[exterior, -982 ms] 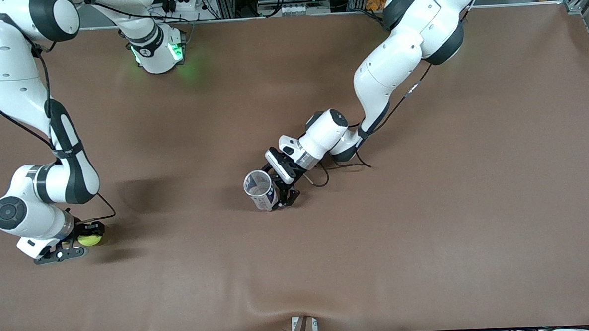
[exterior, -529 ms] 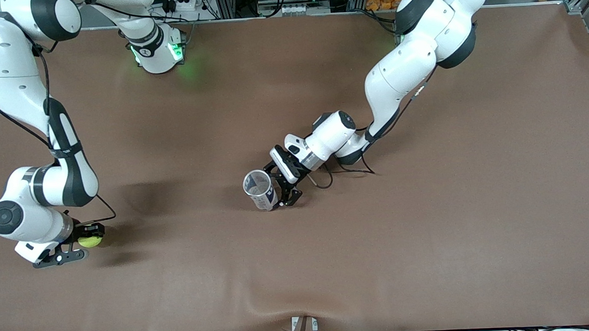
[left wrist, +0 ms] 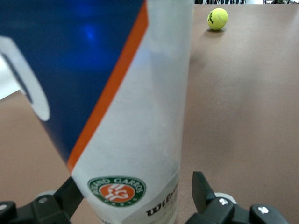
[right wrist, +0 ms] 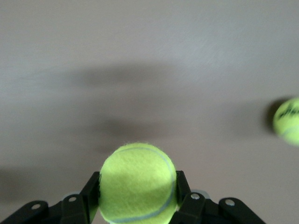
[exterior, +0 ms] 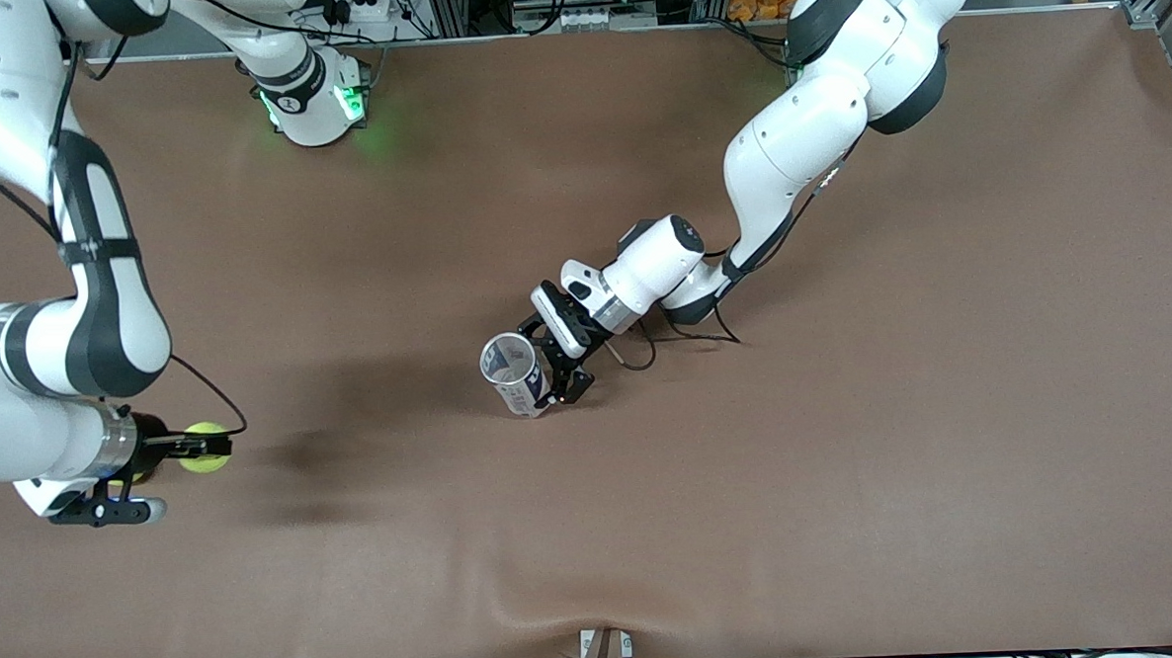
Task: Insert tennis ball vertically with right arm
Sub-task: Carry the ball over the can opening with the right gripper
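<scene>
While the right pincer [exterior: 193, 447] clamps the tennis ball [exterior: 204, 447] above the worktop [exterior: 848, 436] at the right arm's end, the front view shows that arm's fingers pointing down toward the worktop. The can stands mid-worktop, mouth up and slightly tilted, the left pincer [exterior: 551, 368] at its side, apparently steadying it for a drop from above; that arm reaches down low from its base.

From the left wrist, the can [left wrist: 126, 112] fills the spread fingers [left wrist: 203, 189], which flank it; contact cannot be judged.

From the right wrist, the ball [right wrist: 138, 183] sits squeezed between the finger pads [right wrist: 89, 193]. A second ball [right wrist: 288, 120] lies apart on the worktop.
</scene>
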Controlling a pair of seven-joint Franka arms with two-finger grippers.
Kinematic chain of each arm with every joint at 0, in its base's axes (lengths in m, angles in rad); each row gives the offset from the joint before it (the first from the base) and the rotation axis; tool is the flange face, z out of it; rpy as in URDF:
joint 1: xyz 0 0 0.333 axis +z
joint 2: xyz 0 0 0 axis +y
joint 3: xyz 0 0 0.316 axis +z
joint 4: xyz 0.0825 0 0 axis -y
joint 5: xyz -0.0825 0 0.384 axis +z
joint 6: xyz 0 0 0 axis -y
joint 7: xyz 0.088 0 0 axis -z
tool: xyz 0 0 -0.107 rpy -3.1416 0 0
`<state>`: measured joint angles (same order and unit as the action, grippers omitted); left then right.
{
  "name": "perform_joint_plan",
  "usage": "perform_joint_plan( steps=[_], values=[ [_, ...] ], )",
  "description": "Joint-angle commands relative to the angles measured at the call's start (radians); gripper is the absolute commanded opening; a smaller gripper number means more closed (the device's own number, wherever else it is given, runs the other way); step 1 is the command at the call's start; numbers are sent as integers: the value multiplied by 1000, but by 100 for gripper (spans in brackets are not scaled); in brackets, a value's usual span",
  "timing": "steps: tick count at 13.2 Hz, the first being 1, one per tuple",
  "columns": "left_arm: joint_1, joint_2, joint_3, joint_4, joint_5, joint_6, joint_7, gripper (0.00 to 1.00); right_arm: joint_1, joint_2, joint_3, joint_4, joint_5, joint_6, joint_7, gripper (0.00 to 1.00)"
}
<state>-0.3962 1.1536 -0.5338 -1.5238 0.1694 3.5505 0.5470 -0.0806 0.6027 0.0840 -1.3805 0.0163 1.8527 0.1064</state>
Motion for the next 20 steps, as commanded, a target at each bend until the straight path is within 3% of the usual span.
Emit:
perform_joint_plan(
  steps=[1,6,8,16,20],
  values=[
    [-9,-20,0,-9,5,4,-13,100,96,-58,-3,-3,43,-73,236,0],
    [-23,-19,1,16,9,2,-12,100,277,-64,-3,98,65,-164,605,0],
    [-21,-19,1,19,9,4,-12,100,309,-66,0,103,131,-167,712,0],
    [-26,-17,1,40,9,2,-12,100,432,-66,-1,152,200,-190,979,0],
    [-26,-15,1,36,8,2,-13,100,488,-44,-7,152,200,-101,1061,0]
  ],
)
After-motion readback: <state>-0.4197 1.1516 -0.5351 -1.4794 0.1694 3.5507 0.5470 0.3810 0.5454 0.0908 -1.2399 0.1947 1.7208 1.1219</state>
